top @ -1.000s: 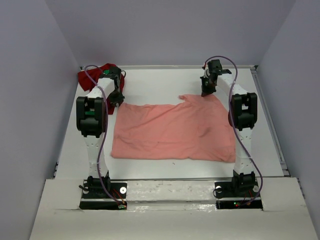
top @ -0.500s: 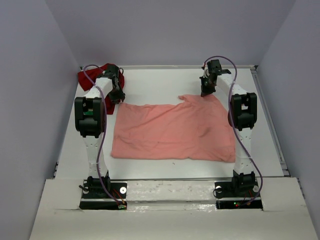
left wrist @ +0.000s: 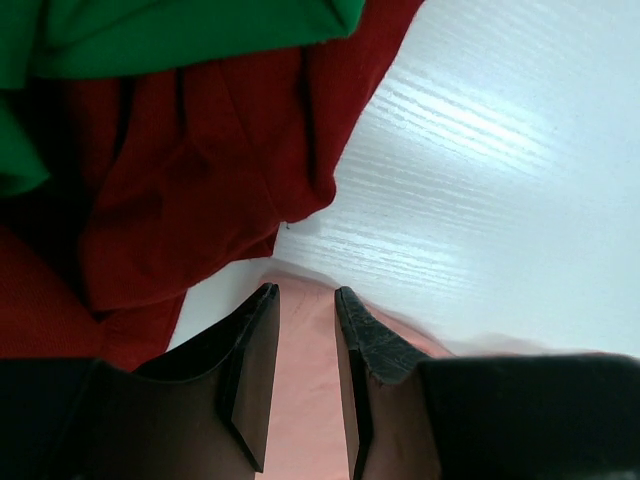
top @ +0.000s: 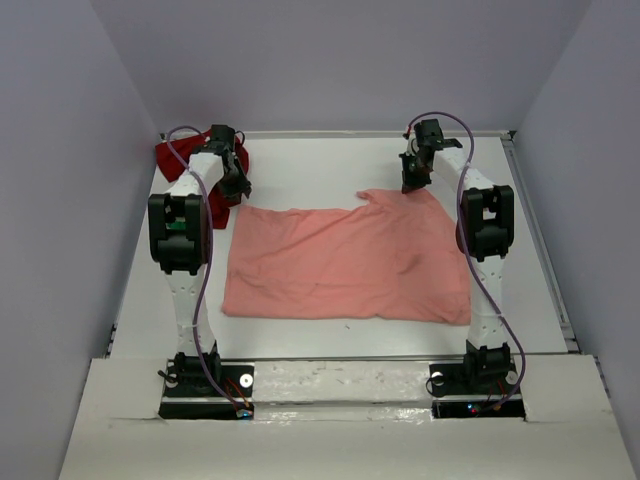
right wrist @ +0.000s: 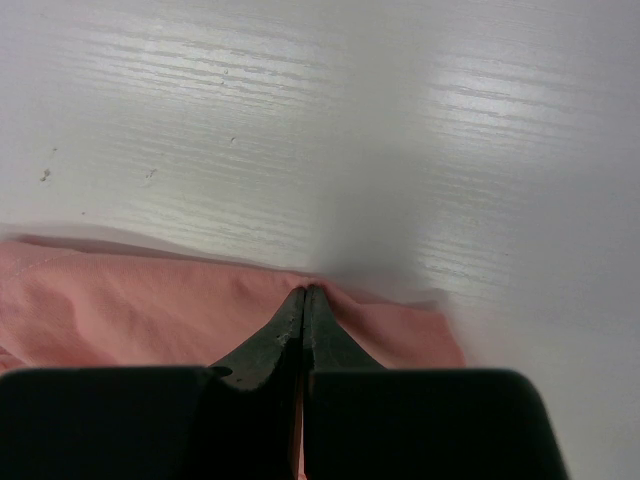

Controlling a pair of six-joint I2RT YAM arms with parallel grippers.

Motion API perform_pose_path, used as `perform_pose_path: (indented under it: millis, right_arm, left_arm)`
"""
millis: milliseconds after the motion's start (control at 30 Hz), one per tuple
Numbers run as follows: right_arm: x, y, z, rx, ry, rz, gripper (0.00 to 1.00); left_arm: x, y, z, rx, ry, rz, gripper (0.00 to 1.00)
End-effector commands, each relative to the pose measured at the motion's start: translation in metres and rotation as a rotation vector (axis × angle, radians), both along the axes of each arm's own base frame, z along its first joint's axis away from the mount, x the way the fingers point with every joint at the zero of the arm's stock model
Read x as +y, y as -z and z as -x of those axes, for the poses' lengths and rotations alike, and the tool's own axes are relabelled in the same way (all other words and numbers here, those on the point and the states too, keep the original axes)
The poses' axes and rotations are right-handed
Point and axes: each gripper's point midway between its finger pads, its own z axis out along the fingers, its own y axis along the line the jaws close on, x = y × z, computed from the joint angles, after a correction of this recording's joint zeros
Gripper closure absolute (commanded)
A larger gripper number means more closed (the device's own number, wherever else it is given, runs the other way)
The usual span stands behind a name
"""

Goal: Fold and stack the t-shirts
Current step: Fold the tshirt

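White bench (top: 330, 165), pink shirt (top: 345, 265) spread mid-frame with its long axis running left to right.
Upper left, red shirt (top: 172, 156) and green shirt (left wrist: 150, 30) lie heaped. The left tool (left wrist: 305, 290), jaws apart, hangs over the pink shirt's upper-left corner, and the right tool (right wrist: 303, 290) is pinched on its upper-right corner.

A white table (top: 320, 165) carries the clothes. A salmon-pink t-shirt (top: 345, 265) lies spread flat across its middle. A dark red t-shirt (top: 172, 157) sits crumpled in the far left corner, just beside the pink one, with a bright green t-shirt (left wrist: 150, 35) bunched on top of it.
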Motion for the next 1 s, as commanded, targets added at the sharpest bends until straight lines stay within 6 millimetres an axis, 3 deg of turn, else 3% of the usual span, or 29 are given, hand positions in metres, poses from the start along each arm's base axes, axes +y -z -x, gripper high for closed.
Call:
perform_pose_path:
  millis: [0,100,267,433,800,967]
  right_arm:
    - [0.005,-0.025,-0.001,-0.041,-0.015,0.001,1.0]
    - [0.005,-0.025,-0.001,-0.042,-0.014,0.002,1.0]
    - [0.006,-0.028,-0.001,-0.045,-0.013,-0.005,1.0]
    - [0.006,-0.029,0.0,-0.046,-0.016,-0.005,1.0]
    - [0.006,-0.027,0.0,-0.041,-0.015,-0.006,1.0]
    - [0.007,-0.024,0.002,-0.032,-0.015,-0.01,1.0]
  left_arm:
    - [0.004,-0.021,-0.011,-0.046,0.001,-0.003,0.62]
    - [0.018,-0.025,-0.011,-0.05,-0.047,-0.069,0.63]
    - [0.025,-0.012,-0.006,-0.006,-0.071,-0.102,0.63]
    - [0.019,0.0,-0.004,0.017,-0.057,-0.083,0.64]
    - [0.002,0.003,-0.005,0.016,-0.011,0.004,0.65]
    - [0.0,0.004,-0.004,0.017,-0.002,0.015,0.76]
